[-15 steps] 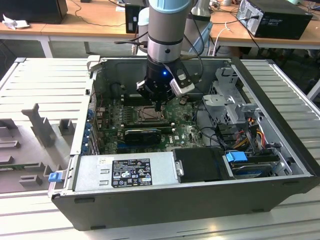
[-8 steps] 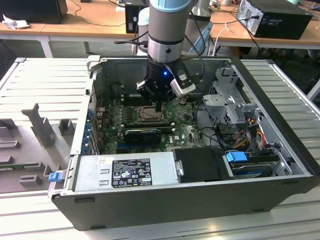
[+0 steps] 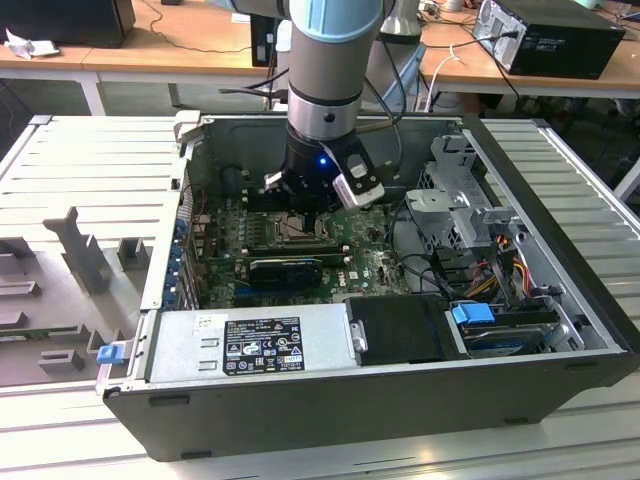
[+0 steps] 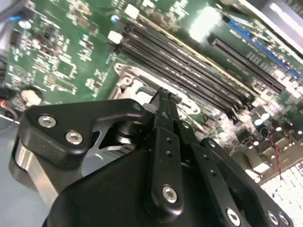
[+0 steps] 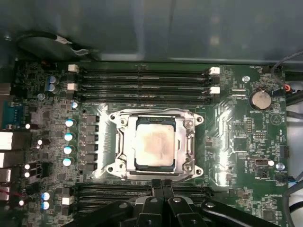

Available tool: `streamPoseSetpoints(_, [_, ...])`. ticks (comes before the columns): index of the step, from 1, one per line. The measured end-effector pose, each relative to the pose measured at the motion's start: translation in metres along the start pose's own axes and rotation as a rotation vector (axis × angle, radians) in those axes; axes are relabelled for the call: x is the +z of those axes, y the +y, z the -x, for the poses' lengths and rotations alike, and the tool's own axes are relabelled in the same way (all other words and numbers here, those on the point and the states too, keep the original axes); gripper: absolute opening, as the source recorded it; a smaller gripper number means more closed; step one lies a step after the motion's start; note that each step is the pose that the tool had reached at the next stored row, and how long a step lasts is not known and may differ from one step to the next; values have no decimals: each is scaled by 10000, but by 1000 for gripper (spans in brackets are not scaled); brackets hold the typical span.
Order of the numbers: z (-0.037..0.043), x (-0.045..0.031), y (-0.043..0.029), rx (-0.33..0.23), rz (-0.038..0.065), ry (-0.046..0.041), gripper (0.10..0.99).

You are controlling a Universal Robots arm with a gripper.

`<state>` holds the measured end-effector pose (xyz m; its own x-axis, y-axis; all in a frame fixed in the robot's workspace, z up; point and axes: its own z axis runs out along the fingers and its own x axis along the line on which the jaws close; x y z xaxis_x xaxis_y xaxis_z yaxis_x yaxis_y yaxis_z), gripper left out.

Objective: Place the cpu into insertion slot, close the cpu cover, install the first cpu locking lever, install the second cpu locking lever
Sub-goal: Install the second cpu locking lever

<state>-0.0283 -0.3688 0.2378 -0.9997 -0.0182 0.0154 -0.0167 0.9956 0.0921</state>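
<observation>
We find cpu [image 5: 155, 146] seated in insertion slot [image 5: 124, 150], frame centre, cpu cover [image 5: 190, 142] down over it. Gripper [image 5: 162, 182] at bottom centre, jaws closed, empty, poised at socket edge.

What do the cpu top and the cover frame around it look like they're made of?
The cpu top looks like matte, slightly dull metal: silvery-grey with a soft glare. The cpu cover appears to be thin bright steel, judging by sharp reflections along its edges.

Silvery-grey cpu [image 5: 155, 147] (faintly tan-tinged) sits framed by the silver cpu cover [image 5: 156, 144] on the green motherboard [image 5: 241, 137].
</observation>
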Motion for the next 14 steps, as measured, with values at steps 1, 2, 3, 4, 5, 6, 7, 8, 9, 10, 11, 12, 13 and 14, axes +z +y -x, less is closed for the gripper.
streamPoseSetpoints(1, [-24,4,-4,-1,1,1,106])
streamPoseSetpoints(2, [-62,10,-9,0,1,1,106])
streamPoseSetpoints(3, [-89,16,-10,2,3,0,106])
streamPoseSetpoints(4, [-131,37,-11,-2,1,1,106])
streamPoseSetpoints(5, [-157,71,-14,-17,4,3,106])
streamPoseSetpoints(6, [-172,108,-17,-28,4,3,106])
streamPoseSetpoints(7, [-182,125,-20,-34,11,5,106])
streamPoseSetpoints(8, [-193,128,-31,-36,69,5,106])
streamPoseSetpoints(9, [-209,130,-48,-40,211,2,106])
streamPoseSetpoints(10, [-223,131,-63,-41,315,-2,106])
streamPoseSetpoints(11, [-241,129,-85,-42,412,-4,106])
streamPoseSetpoints(12, [-256,128,-107,-44,461,-4,106])
streamPoseSetpoints(13, [-263,126,-124,-51,488,-4,106])
streamPoseSetpoints(14, [-269,125,-144,-65,517,-3,106])
